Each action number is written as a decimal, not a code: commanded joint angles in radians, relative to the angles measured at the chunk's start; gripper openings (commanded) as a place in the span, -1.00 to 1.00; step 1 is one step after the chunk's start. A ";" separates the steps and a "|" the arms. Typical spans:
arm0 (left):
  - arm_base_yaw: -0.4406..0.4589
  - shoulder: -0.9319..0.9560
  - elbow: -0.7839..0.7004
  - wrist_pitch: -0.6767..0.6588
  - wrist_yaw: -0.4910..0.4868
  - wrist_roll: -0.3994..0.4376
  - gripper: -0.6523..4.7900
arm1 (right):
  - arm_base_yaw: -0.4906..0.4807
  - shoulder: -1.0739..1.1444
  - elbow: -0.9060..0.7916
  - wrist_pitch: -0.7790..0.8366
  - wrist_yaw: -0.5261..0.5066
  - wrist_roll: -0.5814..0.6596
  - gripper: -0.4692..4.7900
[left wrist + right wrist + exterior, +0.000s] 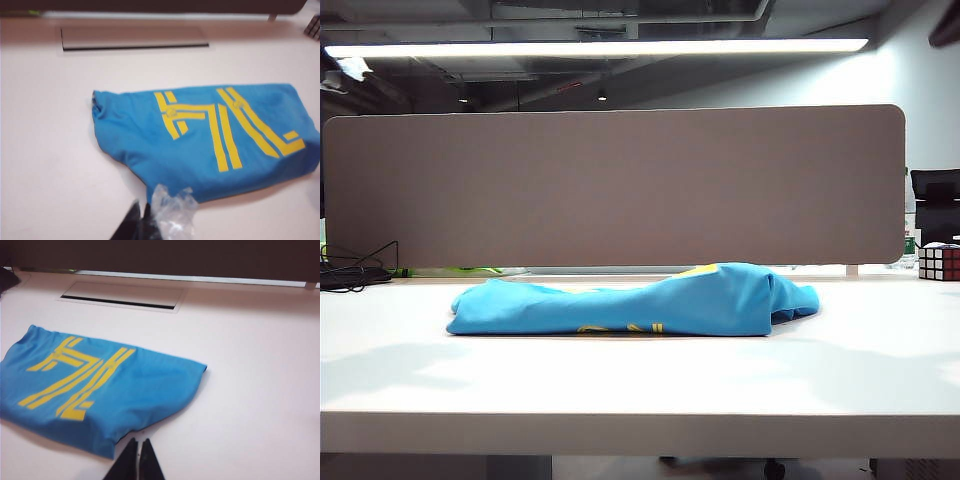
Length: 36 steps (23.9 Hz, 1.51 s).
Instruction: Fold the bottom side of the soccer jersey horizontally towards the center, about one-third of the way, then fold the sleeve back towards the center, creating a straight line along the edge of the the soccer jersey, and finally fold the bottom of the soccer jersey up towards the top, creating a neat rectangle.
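Left gripper fingers pressed together on a piece of clear plastic | right gripper fingers together, empty | soccer jersey folded on table

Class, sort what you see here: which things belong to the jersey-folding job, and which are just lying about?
Belongs to the job: soccer jersey, folded on the table; left gripper and right gripper, both shut, the left holding a piece of clear plastic, the right holding nothing.

Lying about: puzzle cube; black cables; grey divider panel.

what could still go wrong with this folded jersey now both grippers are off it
The soccer jersey lies as a lumpy, bulging bundle, not a flat rectangle, so it may spring open. The left gripper and right gripper, both shut, are raised well away from it; a move toward it could drag the folds.
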 commanded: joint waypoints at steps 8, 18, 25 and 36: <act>-0.007 -0.351 -0.433 0.355 -0.005 -0.134 -0.78 | 0.002 -0.262 -0.386 0.219 0.007 0.061 -0.74; -0.007 -0.581 -0.604 0.333 0.018 -0.205 -0.78 | 0.002 -0.384 -0.569 0.265 0.047 0.082 -0.84; -0.006 -0.762 -0.662 0.332 -0.051 -0.209 -0.78 | 0.002 -0.673 -0.687 0.248 0.046 0.084 -0.84; -0.006 -0.861 -0.737 0.156 -0.082 -0.179 -0.78 | 0.001 -0.897 -0.760 0.098 0.257 0.024 -0.84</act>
